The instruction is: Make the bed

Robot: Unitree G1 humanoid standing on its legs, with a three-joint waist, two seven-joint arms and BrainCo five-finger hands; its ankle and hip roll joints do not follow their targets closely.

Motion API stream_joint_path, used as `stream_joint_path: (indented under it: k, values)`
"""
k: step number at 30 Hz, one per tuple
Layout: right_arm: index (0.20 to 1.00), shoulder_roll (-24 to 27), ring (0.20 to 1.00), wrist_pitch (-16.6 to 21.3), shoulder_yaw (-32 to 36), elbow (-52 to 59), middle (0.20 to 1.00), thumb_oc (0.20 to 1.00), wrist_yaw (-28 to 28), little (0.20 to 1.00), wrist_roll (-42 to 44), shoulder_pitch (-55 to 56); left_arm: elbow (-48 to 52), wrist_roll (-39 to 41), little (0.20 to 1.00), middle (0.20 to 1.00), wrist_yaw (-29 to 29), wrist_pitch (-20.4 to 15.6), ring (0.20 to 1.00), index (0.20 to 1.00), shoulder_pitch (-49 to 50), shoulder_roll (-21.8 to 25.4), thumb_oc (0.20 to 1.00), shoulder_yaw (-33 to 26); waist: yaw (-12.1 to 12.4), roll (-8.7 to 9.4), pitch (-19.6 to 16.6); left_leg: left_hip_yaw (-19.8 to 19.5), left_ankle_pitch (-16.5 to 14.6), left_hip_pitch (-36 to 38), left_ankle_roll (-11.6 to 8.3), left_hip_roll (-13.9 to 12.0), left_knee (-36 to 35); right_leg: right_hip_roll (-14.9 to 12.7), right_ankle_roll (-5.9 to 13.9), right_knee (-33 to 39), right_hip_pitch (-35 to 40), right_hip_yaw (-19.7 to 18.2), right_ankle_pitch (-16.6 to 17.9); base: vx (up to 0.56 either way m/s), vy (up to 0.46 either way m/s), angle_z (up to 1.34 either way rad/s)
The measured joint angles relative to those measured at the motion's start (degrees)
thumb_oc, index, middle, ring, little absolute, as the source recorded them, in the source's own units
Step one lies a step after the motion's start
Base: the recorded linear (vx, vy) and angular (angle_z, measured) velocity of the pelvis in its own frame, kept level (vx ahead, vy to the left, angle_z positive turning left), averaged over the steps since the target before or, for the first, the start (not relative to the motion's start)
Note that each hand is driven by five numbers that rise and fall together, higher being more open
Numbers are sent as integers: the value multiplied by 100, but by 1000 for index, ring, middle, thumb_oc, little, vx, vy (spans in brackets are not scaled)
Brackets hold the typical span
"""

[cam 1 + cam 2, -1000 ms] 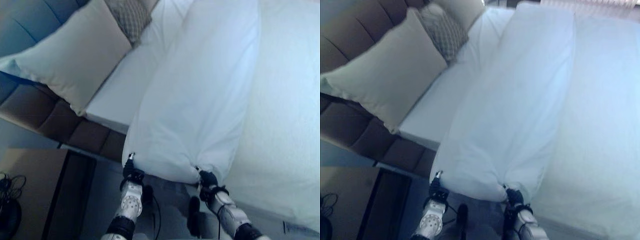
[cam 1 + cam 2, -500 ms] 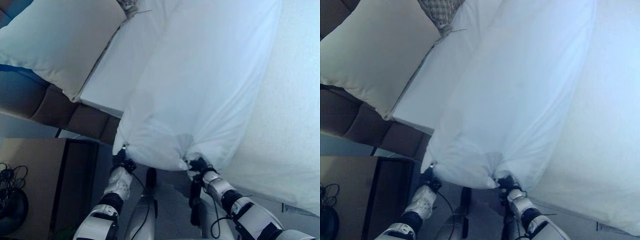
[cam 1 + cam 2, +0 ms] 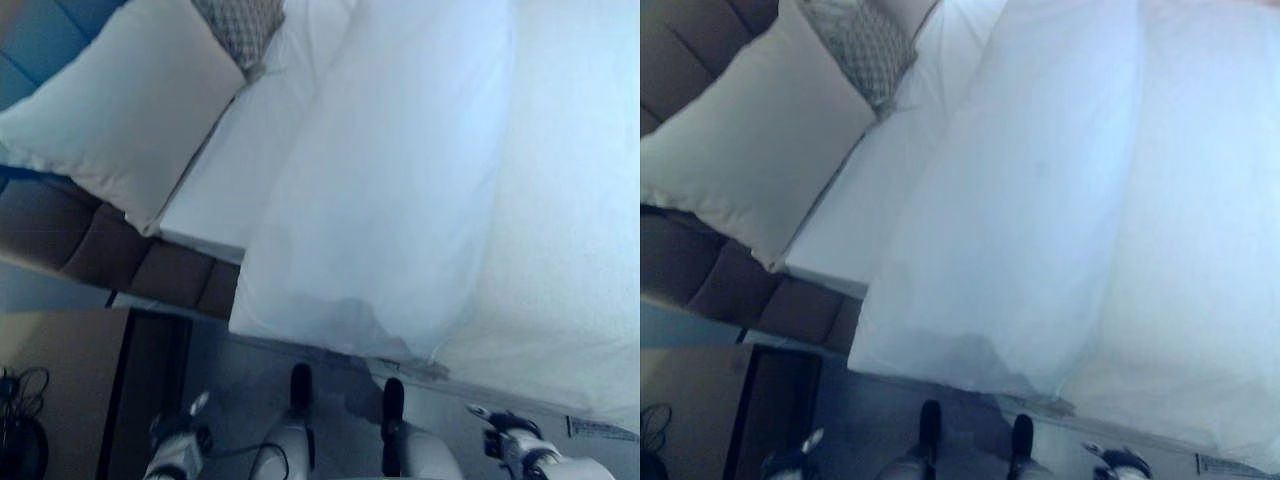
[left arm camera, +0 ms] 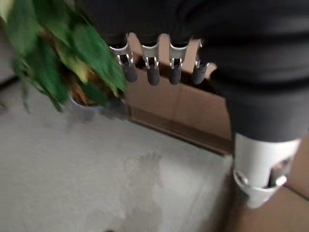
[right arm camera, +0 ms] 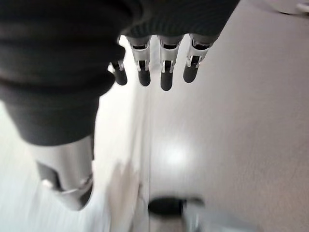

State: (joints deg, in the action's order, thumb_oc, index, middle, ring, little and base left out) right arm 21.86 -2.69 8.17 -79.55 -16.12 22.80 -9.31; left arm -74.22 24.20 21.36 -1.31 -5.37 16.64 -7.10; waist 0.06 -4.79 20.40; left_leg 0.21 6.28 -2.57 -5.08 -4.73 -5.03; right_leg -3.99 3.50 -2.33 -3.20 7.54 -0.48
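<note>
White, soft folded duvet (image 3: 390,190) lies along the bed, its near end hanging just over the mattress edge, w/ bare white sheet (image 3: 250,170) showing between it and the pillows. Neither hand has it: left hand (image 4: 161,65) is low by the floor, fingers hanging relaxed and fairly straight, nothing in them, a green leafy potted plant (image 4: 63,53) and brown wooden cabinet (image 4: 183,106) past the fingertips; right hand (image 5: 154,67) likewise loose and empty over pale grey floor (image 5: 231,121). From the head cam both hands sit at the bottom edge, left (image 3: 178,440) beside the bedside unit, right (image 3: 505,440) below the bed's side, well apart from the duvet's near end and lower than it. Step in hand, as I judge it: re-grip the duvet and spread it toward the headboard side. To do it well: take the near end at two pts set wide apart, approx. at its corners, pinch enough cloth so it doesn't slip, lift clear of the mattress edge before pulling, keep both hands level so the fold opens evenly, no twist. Large cream square pillow (image 3: 130,110) and patterned grey cushion (image 3: 240,30) lean on the brown padded headboard (image 3: 100,260); don't drag cover over them.
</note>
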Motion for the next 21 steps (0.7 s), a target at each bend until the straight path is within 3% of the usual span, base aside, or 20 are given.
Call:
stream_joint_path:
  k: [5,7,9,11,12,14,15,16,17,18,21]
  values:
    - [1000,165,1000,64,284,318,1000,1000,-263,1000,615,-79,158,-36,1000,1000,-97,-16,1000,1000,26,-6,1000,-92,-84,-194,-287,-17,-78,16,-116,-48,470,23,-99,-516,-84,-71,-271,22,-143,-11]
    - [1000,152,1000,184,265,1312,1000,1000,-367,1000,706,37,969,86,1000,1000,-100,-50,1000,1000,23,-19,1000,-64,-62,-106,-269,-45,-33,-388,-327,117,1191,-182,-216,-965,-348,-133,-471,11,-68,-7]
    - [1000,220,1000,366,138,2209,1000,1000,-434,1000,838,-138,1824,368,1000,1000,-106,-197,1000,1000,-49,-54,1000,44,-37,-45,-253,-296,152,-642,-392,232,1683,-251,-284,-1082,-402,-258,-509,71,-43,-5]
    - [1000,251,1000,645,-30,2648,1000,1000,-376,1000,920,-382,2276,433,1000,1000,-136,-433,1000,1000,-180,-4,1000,204,-23,-57,-271,-352,8,-864,-482,407,1837,-340,-355,-1113,-438,-302,-459,177,4,-12]
    - [1000,337,1000,695,-216,3017,1000,1000,-334,1000,1066,-401,2677,597,1000,1000,-212,-465,1000,1000,-127,94,1000,411,-46,-89,-292,-306,-214,-911,-398,526,1699,-342,-391,-1109,-597,-316,-444,235,65,-20]
    - [1000,460,1000,754,-587,3521,1000,1000,-184,1000,1107,-673,3378,761,1000,1000,-406,-522,1000,1000,-299,370,1000,750,-22,-104,-291,-239,-270,-1045,-382,719,1302,-301,-414,-907,-795,-390,-420,271,96,-33]
    - [1000,569,1000,765,-867,3725,1000,1000,-109,1000,1104,-885,3783,825,1000,1000,-568,-530,1000,1000,-424,514,1000,869,78,-222,-328,-419,-375,-1100,-259,800,930,-86,-336,-450,-803,-500,-377,245,143,-90]
    - [1000,631,1000,783,-967,3886,1000,1000,-9,1000,1082,-1128,4282,867,1000,1000,-700,-589,1000,1000,-595,679,1000,925,308,-508,-321,-549,-422,-973,2,454,606,380,-378,-840,-939,-461,-302,211,195,-100]
    - [1000,530,1000,796,-965,3925,1000,1000,-12,1000,1075,-1237,4441,876,1000,1000,-780,-636,1000,1000,-721,869,1000,958,387,-345,-236,-470,-120,-990,180,444,674,375,-333,-1213,-888,-439,-335,171,231,-89]
    - [1000,396,1000,716,-1180,4276,1000,1000,49,1000,1041,-1337,4615,1040,1000,1000,-883,-687,1000,1000,-1018,1052,1000,1018,423,-74,-129,-358,-80,-1031,298,489,962,308,-362,-1067,-695,-501,-575,147,250,-51]
    - [1000,338,1000,825,-1752,5243,1000,1000,293,1000,955,-1778,4846,1425,1000,1000,-1174,-677,1000,1000,-1213,1206,1000,1288,528,22,-122,-2,-169,-1231,490,485,1157,124,-238,-1129,-1014,-532,-506,143,301,-79]
